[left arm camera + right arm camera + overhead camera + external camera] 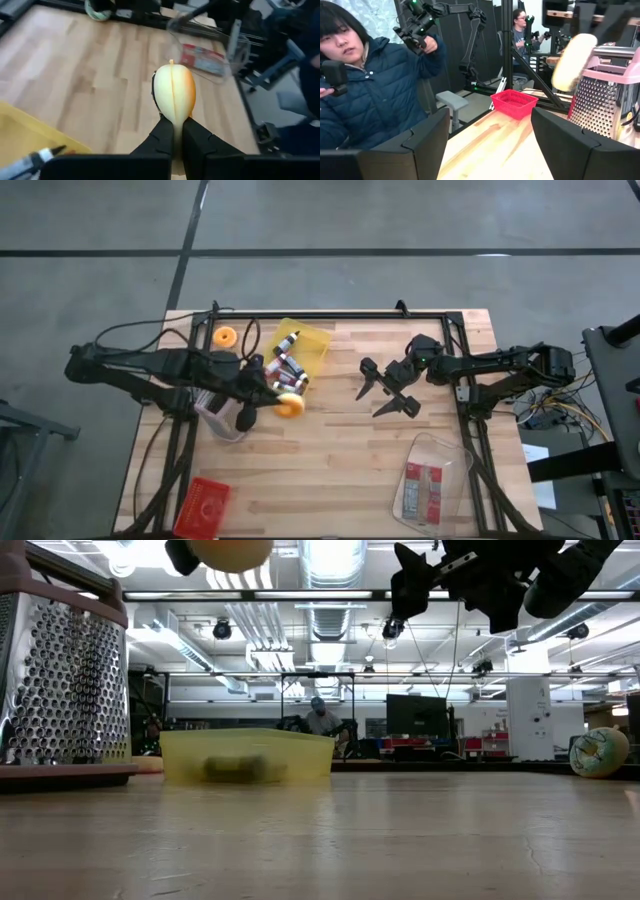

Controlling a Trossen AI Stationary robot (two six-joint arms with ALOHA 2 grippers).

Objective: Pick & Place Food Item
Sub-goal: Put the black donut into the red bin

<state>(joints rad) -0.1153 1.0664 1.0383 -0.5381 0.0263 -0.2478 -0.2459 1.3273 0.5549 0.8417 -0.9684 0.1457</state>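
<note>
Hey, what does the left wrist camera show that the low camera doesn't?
Only the left wrist view shows the left claw shut on the donut, and the clear tub with packets beyond it. Only the low view shows the grater and the right arm hanging above the table. Both show the donut, a ball far off, the yellow bin and the wooden table.

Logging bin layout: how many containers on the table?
3: yellow bin at the far middle-left, clear container at near right, red basket at the near-left corner. None seem hidden.
</note>
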